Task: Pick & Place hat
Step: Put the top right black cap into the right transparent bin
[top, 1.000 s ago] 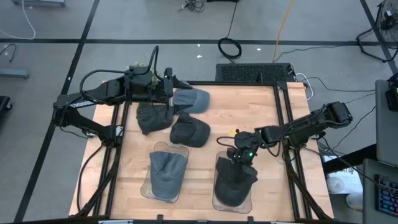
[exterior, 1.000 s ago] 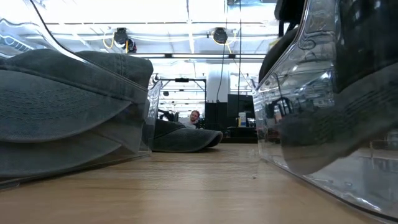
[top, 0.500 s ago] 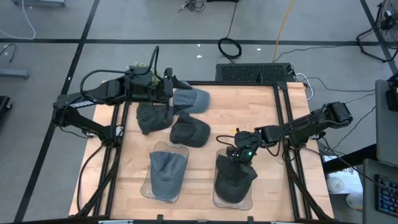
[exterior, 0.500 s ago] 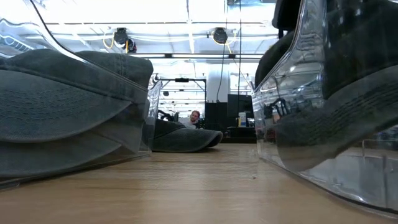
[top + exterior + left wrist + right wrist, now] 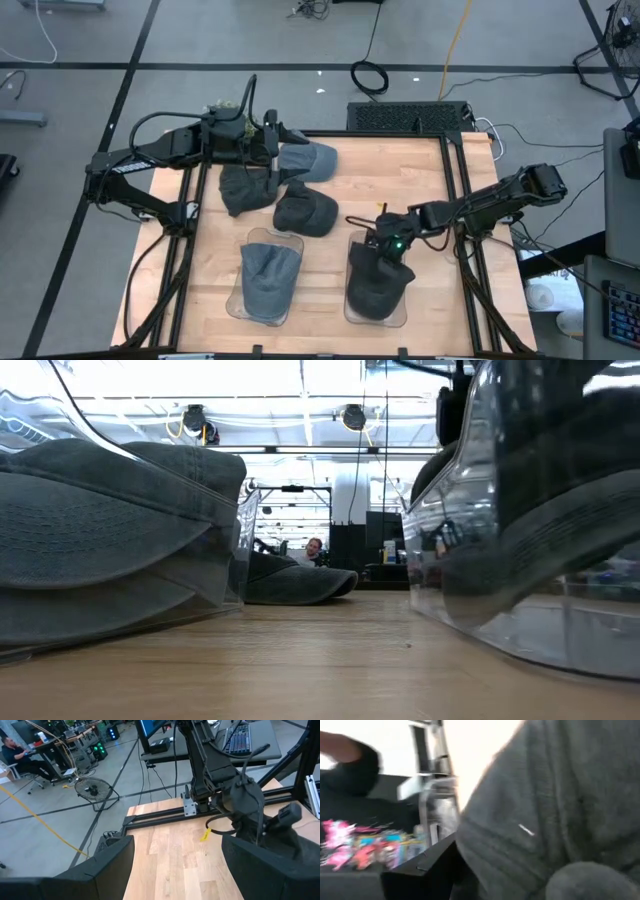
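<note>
Sitting crown-up inside a clear plastic tray (image 5: pixel 400 318) at the near right of the wooden counter (image 5: pixel 420 190), dark charcoal hat (image 5: pixel 378 282), soft washed fabric with visible stitching seams, brim end toward the counter's near edge. Right hand (image 5: pixel 385 250) directly at the far end of that hat, fingers spread wide; whether pressed on the cloth or merely touching it cannot be told, though the wrist view is filled with dark ribbed fabric right up against the fingers (image 5: pixel 420 870). Left of the tray, a second clear tray (image 5: pixel 238 300) holding a blue-grey hat (image 5: pixel 268 275), faded denim look. Beyond the trays toward the far left of the counter, three loose hats clustered: a dark one (image 5: pixel 303 208) nearest the trays, another dark one (image 5: pixel 243 188) beside it, and a lighter blue-grey one (image 5: pixel 310 160) farthest back. Left hand (image 5: pixel 275 150) hovering over that cluster, just beside the light hat, fingers wide apart and holding nothing. Seen at counter height, both trays looming large with hats pressed against their clear walls.
</note>
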Tool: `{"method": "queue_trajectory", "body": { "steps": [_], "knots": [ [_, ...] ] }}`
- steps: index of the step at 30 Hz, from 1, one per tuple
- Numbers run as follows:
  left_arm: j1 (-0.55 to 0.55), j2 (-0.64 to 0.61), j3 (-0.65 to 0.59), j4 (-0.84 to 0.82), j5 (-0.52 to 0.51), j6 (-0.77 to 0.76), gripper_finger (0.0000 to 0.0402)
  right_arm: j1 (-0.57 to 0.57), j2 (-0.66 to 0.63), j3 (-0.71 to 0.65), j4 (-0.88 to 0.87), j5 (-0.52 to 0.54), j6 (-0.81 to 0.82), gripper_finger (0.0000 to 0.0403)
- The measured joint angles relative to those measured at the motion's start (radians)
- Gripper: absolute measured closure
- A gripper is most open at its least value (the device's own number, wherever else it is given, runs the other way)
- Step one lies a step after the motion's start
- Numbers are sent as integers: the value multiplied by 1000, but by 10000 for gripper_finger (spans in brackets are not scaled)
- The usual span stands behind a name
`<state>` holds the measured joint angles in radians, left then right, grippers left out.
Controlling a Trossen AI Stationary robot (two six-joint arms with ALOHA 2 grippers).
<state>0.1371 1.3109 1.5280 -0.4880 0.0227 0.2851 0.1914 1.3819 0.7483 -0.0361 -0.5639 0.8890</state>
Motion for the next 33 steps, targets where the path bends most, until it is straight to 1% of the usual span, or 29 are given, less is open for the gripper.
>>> {"method": "queue_trajectory", "body": {
  "steps": [5, 13, 22, 29, 33],
  "knots": [
    [0, 0, 0, -1, 0, -3, 96, 20, -20, 0, -86, 115, 0, 156],
    [0, 0, 0, -2, 0, -9, 96, 42, -96, 69, -181, 213, -25, 156],
    [0, 0, 0, -4, 1, -14, 96, 37, -179, 111, -466, 399, -34, 156],
    [0, 0, 0, -4, 1, -14, 96, 37, -250, 113, -472, 484, -37, 156],
    [0, 0, 0, -7, 1, -16, 96, 37, -296, 113, -473, 491, -37, 156]
  ]
}}
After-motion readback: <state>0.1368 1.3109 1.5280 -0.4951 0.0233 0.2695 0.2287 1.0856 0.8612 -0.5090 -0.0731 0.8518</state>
